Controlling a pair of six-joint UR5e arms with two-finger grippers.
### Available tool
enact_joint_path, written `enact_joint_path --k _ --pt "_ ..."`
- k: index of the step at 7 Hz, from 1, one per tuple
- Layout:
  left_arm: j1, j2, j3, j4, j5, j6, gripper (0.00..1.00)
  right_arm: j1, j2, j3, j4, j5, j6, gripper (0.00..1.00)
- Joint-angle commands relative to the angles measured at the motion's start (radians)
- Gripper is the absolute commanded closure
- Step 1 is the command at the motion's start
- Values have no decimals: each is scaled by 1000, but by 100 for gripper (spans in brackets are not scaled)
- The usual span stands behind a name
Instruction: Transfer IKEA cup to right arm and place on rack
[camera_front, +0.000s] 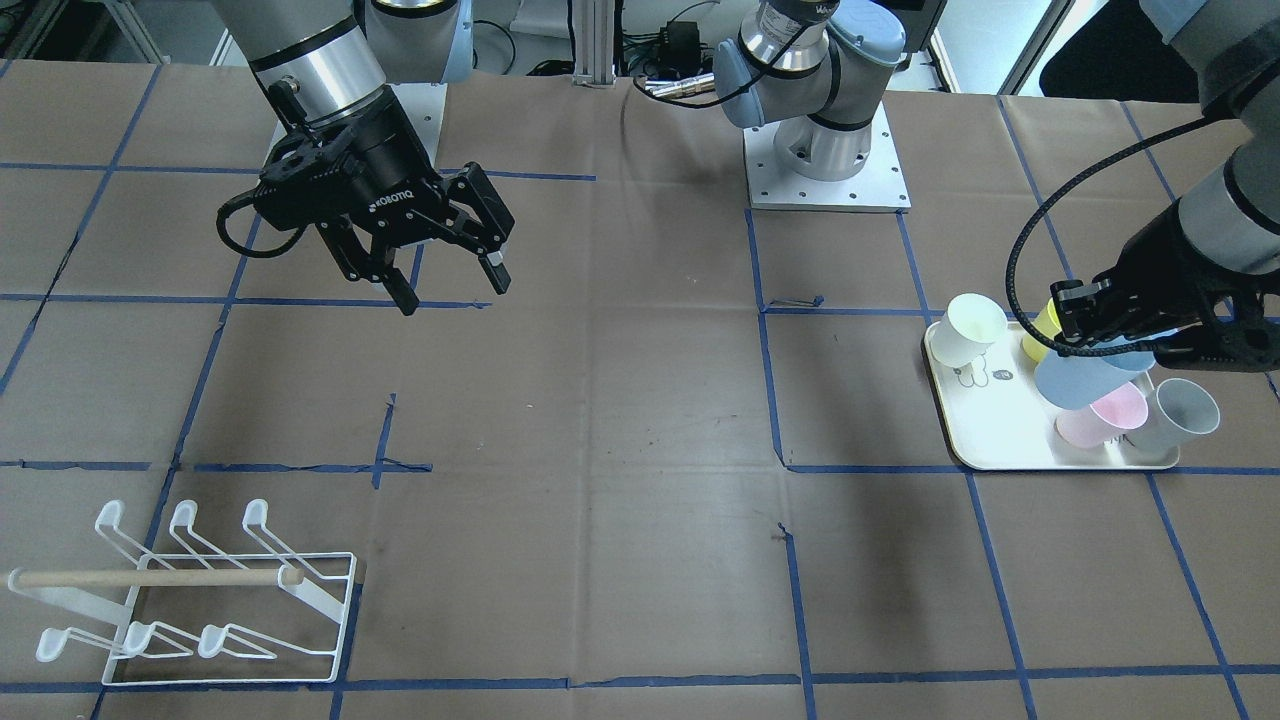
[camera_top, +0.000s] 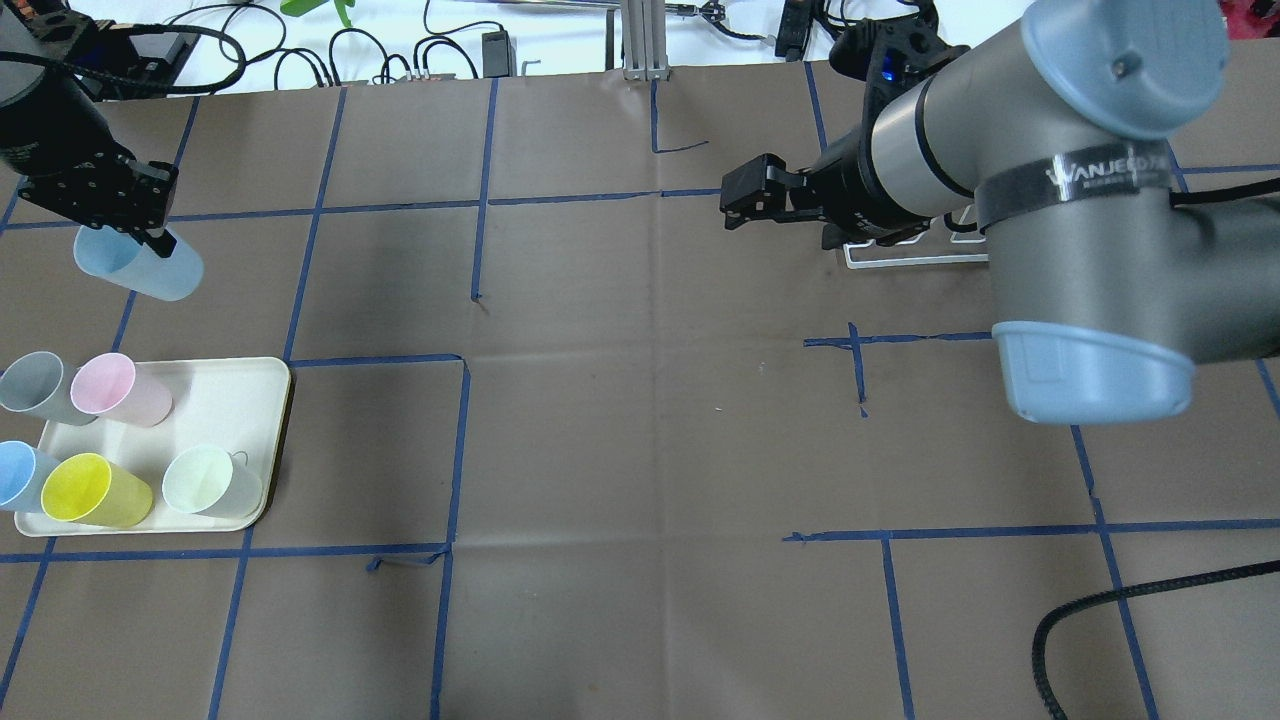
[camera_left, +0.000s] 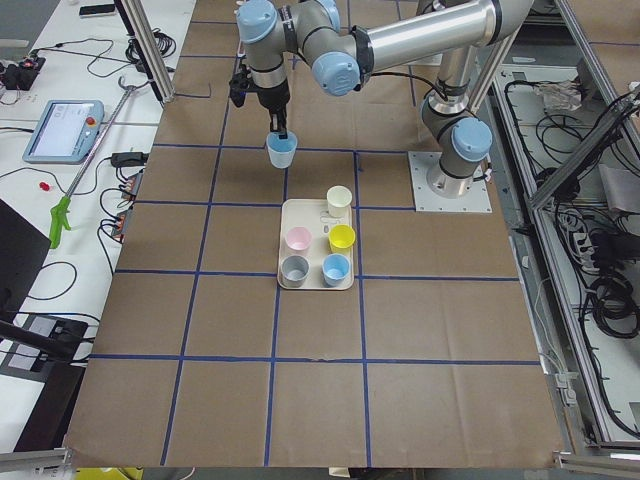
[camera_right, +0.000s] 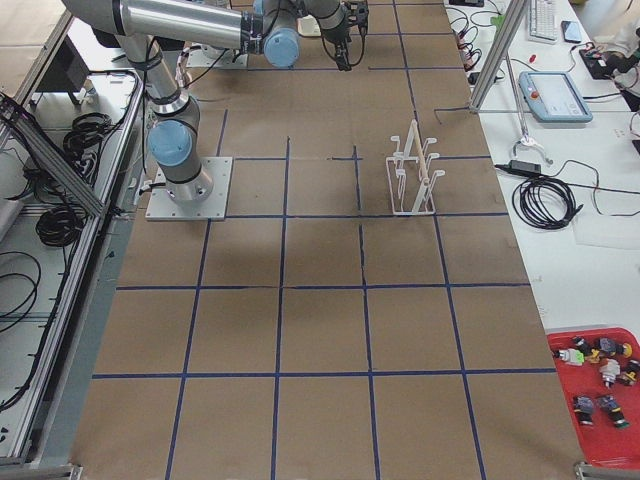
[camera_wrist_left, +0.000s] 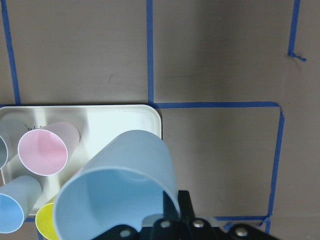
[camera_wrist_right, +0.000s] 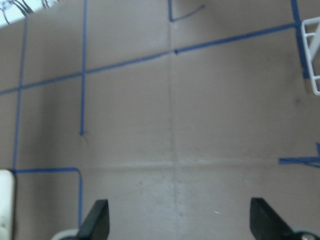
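Note:
A light blue IKEA cup (camera_top: 140, 266) hangs tilted in the air just beyond the cream tray (camera_top: 262, 378), with my left gripper (camera_top: 152, 236) shut on its rim. The left wrist view shows the cup (camera_wrist_left: 120, 190) close up, mouth toward the camera, a black finger pinching its wall. My right gripper (camera_front: 452, 295) stands open and empty above the table's middle, far from the cup (camera_front: 1085, 378). The white wire rack (camera_front: 200, 600) with its wooden dowel stands at the right-arm end of the table; in the overhead view the right arm hides most of the rack (camera_top: 900, 258).
On the tray (camera_front: 1000, 440) lie a grey cup (camera_top: 35, 385), a pink cup (camera_top: 115, 385), a blue cup (camera_top: 20, 472), a yellow cup (camera_top: 90, 490) and a pale green cup (camera_top: 205, 480). Blue tape lines grid the brown table cover. The left arm's base plate (camera_front: 825, 165) sits at the robot side.

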Motion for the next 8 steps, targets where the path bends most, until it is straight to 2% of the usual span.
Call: enact_joint_path --k 1,3,4,5,7,8 --pt "-34 -14 -3 80 -185 1 100 0 75 78 -460 175 410 1" --pt "-95 -11 -21 204 -367 10 100 0 166 96 -770 319 800 1" --pt "-135 -4 -62 345 -426 19 100 0 209 105 -914 329 972 1" --pt "-168 12 -155 548 -505 18 100 0 261 112 -998 329 1045 0" --pt "-184 20 -353 930 -671 21 100 -2 312 106 -997 291 1045 0" --pt "-201 12 -451 1131 -700 21 100 1 329 108 -1000 320 1043 0"
